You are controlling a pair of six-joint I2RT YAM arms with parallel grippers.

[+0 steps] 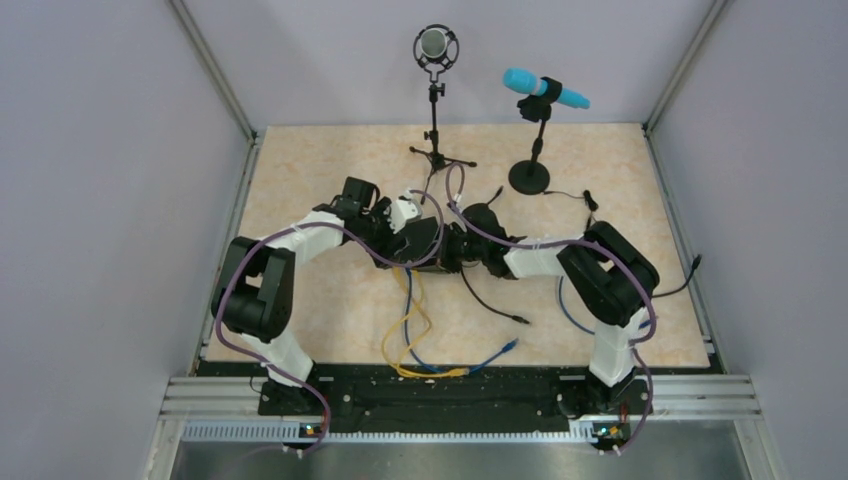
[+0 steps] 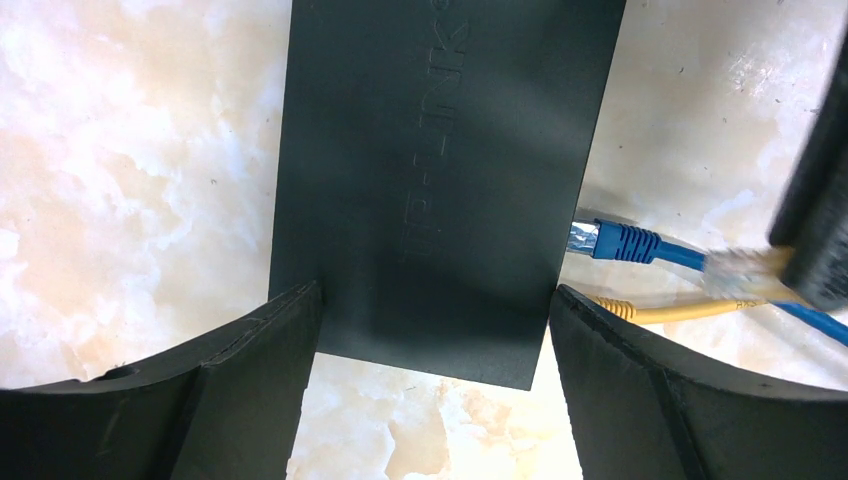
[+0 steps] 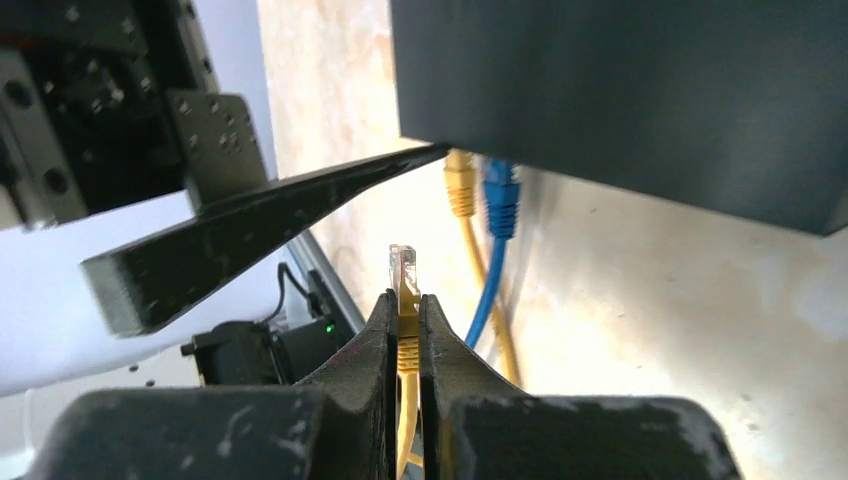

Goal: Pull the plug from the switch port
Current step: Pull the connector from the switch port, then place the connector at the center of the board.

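Observation:
The flat black switch box [image 2: 430,150] lies on the marbled table, mostly hidden under both grippers in the top view [image 1: 440,247]. My left gripper [image 2: 435,300] is shut on its near end, one finger on each side. My right gripper [image 3: 403,298] is shut on a yellow cable's plug [image 3: 402,262]. The plug's clear tip is out of the box and a short way from its port edge; it also shows in the left wrist view [image 2: 745,270]. A blue plug [image 3: 500,195] and a second yellow plug [image 3: 459,185] sit in ports in that edge.
Yellow cable [image 1: 400,330] and blue cable [image 1: 480,360] loop toward the table's front edge. A loose black cable [image 1: 490,300] lies in front of the right arm. A tripod microphone stand [image 1: 437,150] and a round-based stand [image 1: 528,178] with a blue microphone are at the back.

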